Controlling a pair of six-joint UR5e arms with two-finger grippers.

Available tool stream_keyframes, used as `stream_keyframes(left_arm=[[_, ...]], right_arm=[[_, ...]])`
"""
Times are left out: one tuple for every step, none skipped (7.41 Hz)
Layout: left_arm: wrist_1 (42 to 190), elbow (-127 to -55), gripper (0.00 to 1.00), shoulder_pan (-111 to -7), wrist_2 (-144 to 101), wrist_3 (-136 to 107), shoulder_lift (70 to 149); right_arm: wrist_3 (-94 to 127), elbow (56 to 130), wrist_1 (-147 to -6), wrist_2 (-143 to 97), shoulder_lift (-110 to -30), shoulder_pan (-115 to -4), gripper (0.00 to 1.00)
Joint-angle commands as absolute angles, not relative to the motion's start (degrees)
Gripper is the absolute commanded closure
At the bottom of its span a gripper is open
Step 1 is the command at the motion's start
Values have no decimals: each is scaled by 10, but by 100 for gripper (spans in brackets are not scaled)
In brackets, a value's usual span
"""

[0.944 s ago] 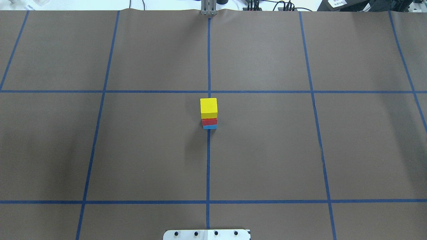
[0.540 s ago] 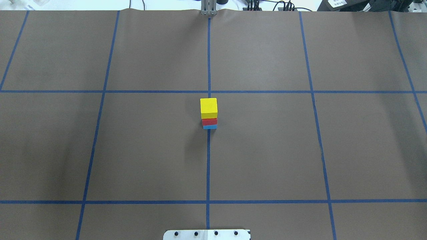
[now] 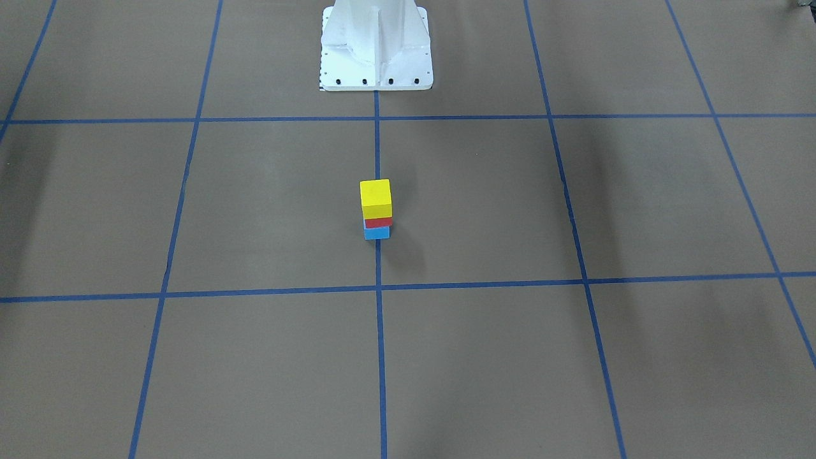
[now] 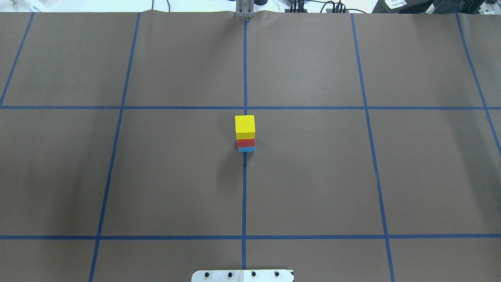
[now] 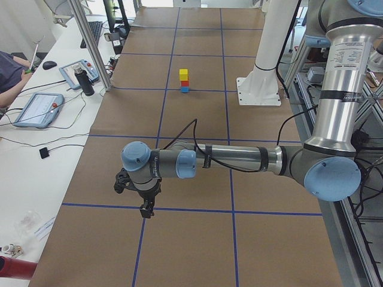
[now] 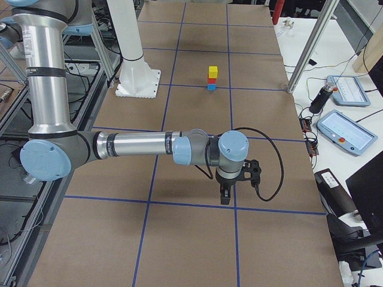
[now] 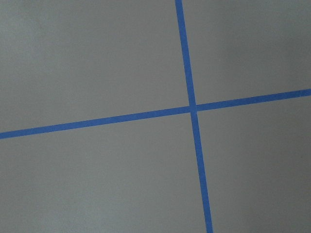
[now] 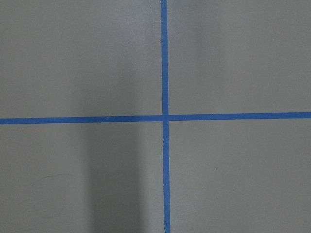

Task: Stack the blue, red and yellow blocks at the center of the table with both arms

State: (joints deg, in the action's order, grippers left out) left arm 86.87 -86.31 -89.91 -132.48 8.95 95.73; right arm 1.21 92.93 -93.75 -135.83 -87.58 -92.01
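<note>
Left jaws hang tip-down well above the surface (image 4: 313,176), near a crossing of blue tape lines (image 7: 193,108), but they only show up in the side view, so I can't tell if they're spread or pressed together. Same deal with the right jaws at the other end of the surface, also tip-down near a tape crossing, and I can't tell their state either. Neither looks to be carrying anything, though that's hard to call from this far off. Both the left arm (image 5: 239,158) and right arm (image 6: 137,145) stretch out flat, well apart from the blocks. In the middle, on the centre tape line, is the stack: blue block (image 4: 246,149) at the bottom, red block (image 4: 245,143) on it, and yellow block (image 4: 245,125) on top, standing upright with edges not quite flush. The white pedestal (image 3: 376,44) stands on the robot's side of it.
</note>
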Motion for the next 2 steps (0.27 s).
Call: stream_keyframes(left_arm=[[868, -863, 0, -899, -1325, 89, 957], [868, -863, 0, -898, -1324, 89, 958]], right_arm=[[11, 929, -937, -1359, -876, -920, 1], [13, 929, -937, -1359, -876, -920, 1]])
